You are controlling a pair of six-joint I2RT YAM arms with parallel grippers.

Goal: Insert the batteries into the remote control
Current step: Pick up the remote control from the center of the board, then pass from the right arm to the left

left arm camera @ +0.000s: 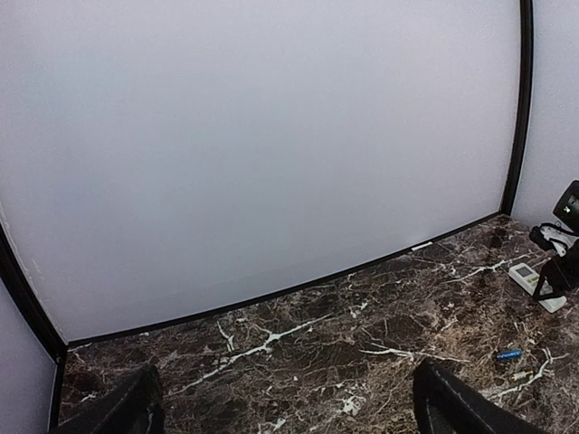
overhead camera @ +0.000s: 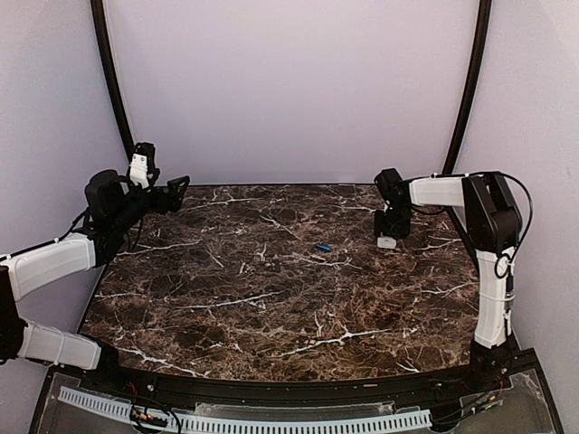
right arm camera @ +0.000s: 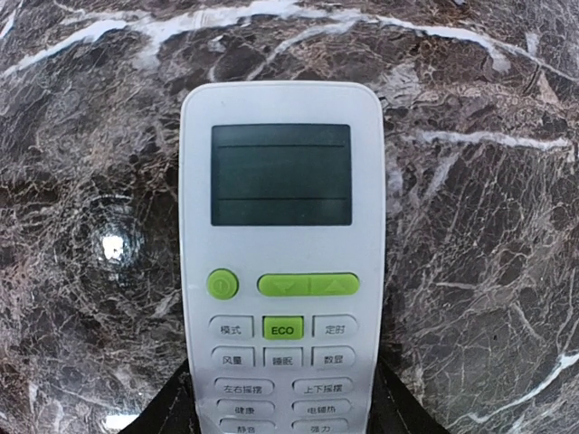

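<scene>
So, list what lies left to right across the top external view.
Left arm → blue battery → remote control. The right arm overlaps the remote control, so it is left out.

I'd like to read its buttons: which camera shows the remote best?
The right wrist view: the remote is large and centred, with its display and button labels legible. The top view shows the remote as a tiny white patch; the left wrist view shows the remote small, at the right edge.

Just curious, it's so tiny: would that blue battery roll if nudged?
Probably: the battery is a slim cylinder lying on its side on the polished table, so a sideways nudge likely rolls it. Its small size suggests it is light.
</scene>
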